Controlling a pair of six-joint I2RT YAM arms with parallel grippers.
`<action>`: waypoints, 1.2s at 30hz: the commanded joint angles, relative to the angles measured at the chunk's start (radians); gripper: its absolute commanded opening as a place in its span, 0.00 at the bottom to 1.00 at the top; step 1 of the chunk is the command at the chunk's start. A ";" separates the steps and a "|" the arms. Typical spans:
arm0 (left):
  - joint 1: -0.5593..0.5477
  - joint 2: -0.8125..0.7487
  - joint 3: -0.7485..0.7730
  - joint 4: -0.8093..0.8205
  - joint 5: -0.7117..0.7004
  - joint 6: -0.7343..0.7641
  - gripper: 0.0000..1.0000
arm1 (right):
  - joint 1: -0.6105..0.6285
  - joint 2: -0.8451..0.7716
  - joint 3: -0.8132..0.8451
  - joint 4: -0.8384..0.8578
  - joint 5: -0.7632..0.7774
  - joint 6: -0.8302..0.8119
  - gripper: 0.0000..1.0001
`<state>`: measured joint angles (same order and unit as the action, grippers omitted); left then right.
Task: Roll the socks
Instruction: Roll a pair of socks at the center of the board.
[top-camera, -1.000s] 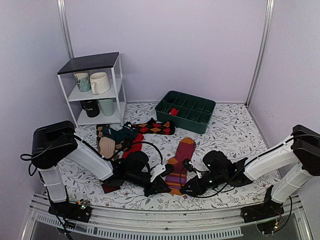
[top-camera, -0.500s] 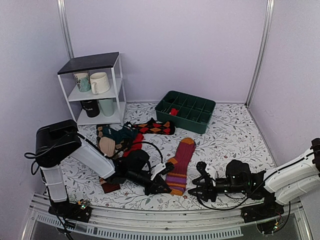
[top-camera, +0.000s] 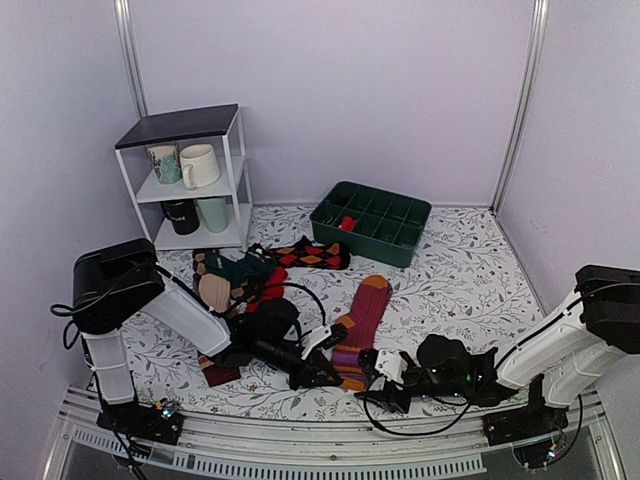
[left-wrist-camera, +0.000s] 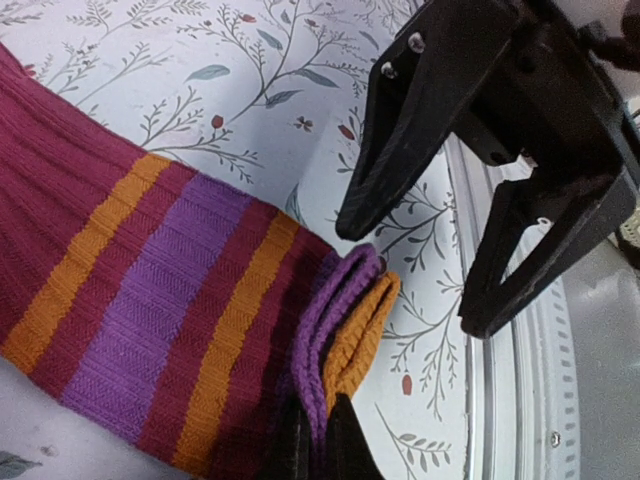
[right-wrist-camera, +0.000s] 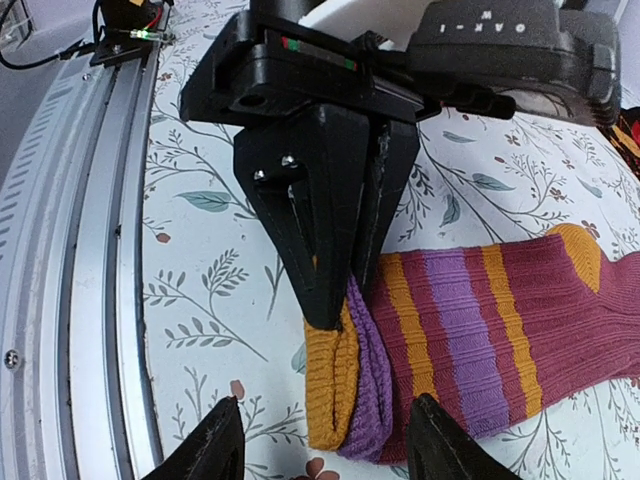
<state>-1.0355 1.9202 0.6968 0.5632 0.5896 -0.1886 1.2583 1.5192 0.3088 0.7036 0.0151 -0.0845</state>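
A green compartment tray (top-camera: 365, 243) is set at the back of the table, and a small red item (top-camera: 347, 222) is seen in 1 of its compartments. 4 mugs are kept on the white shelf unit (top-camera: 180, 125), 2 on the middle level and 2 on the lowest.

The maroon striped sock (top-camera: 362, 310), a ribbed knit banded in orange and purple, is laid flat on the floral-print cloth (top-camera: 470, 270) between the arms. Its cuff is folded over into a thick doubled edge. That fold is pinched by the left gripper (right-wrist-camera: 335, 300), its black fingers pressed together on the knit. The right gripper (left-wrist-camera: 410, 275) is held just beside the cuff, its 2 tapered fingers spread apart. More socks are heaped in a soft pile (top-camera: 235, 275) near the shelf.
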 joint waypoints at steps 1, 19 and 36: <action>0.006 0.035 -0.018 -0.067 0.004 0.001 0.00 | 0.013 0.051 0.025 0.034 0.046 -0.053 0.56; 0.009 0.037 -0.019 -0.063 0.018 0.010 0.00 | 0.013 0.168 0.096 -0.080 0.116 0.020 0.34; -0.019 -0.237 -0.109 0.041 -0.242 0.187 0.64 | -0.153 0.120 0.054 -0.206 -0.261 0.339 0.00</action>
<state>-1.0363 1.8236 0.6434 0.5568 0.4999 -0.1089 1.1660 1.6447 0.3870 0.6399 -0.0650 0.1398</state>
